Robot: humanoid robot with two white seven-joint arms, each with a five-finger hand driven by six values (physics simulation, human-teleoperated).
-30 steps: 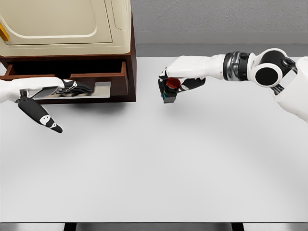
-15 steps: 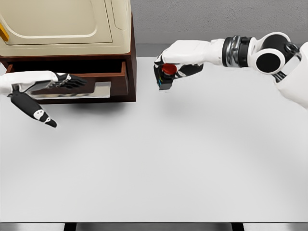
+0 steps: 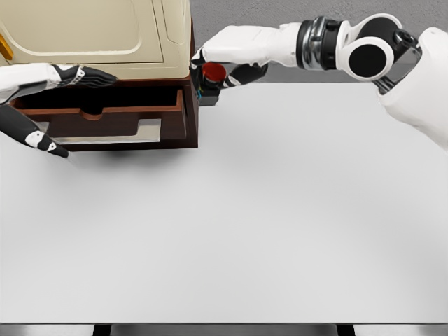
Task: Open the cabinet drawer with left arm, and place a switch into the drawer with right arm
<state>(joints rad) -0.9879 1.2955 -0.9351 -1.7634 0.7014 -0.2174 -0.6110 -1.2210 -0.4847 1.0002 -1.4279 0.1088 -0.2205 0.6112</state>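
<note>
Right hand (image 3: 217,66) – fingers gripping red-buttoned switch (image 3: 210,78) beside cabinet (image 3: 193,105) | drawer (image 3: 119,119) standing open to receive it | left hand (image 3: 80,75) – fingers relaxed, holding nothing, clearing space

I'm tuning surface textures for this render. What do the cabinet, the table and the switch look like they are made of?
Cabinet: dark reddish-brown wood look, matte, with lighter edges on the open drawer. Table: plain white, smooth, faintly sheened, possibly laminate or painted; it leaves this open. Switch, held in the right hand: dark boxy body with a glossy red cap, probably plastic.
</note>
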